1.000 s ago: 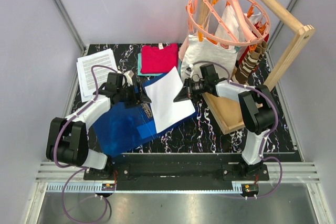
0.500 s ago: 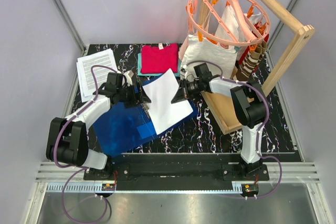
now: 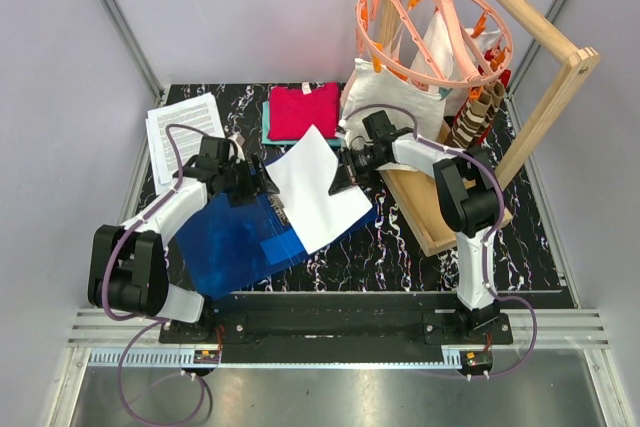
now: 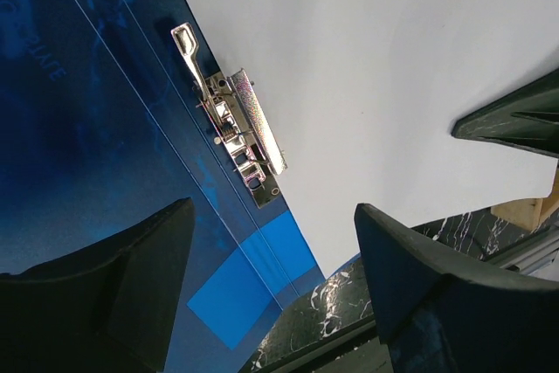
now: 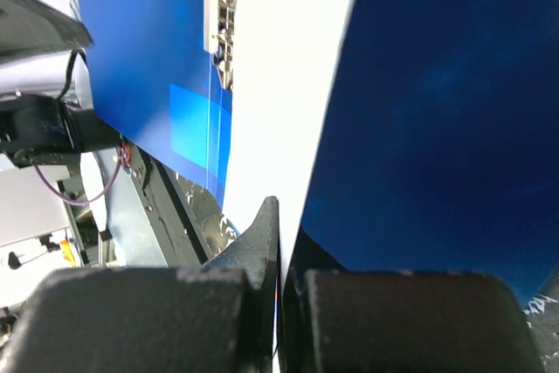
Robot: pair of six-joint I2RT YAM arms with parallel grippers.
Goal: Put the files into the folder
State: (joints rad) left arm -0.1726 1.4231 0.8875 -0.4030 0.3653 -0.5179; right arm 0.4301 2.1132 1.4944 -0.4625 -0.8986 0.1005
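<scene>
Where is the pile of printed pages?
In the top view, the printed pages lie at the far left, just left of the folded red cloth.

Top cam: bright, flat, diffuse light from overhead; shadows soft and faint. Sharp throughout, with wide-angle splay toward the edges. The white sheet (image 3: 315, 192) just left of the right claw (image 3: 345, 180) is near clipping and shows no texture.

Left wrist: the sheet ahead of the left claw (image 4: 272, 216) is bright and featureless. Hot glints on the metal clip (image 4: 236, 124) just beyond the fingertips. Fingers (image 4: 122, 286) dark, detail crushed, slightly soft.

Right wrist: fingers (image 5: 131, 321) nearest the lens are blurred and underexposed. The folder (image 5: 437, 111) right of the pinch is saturated blue and mottled. Sheet blown out to white.
</scene>
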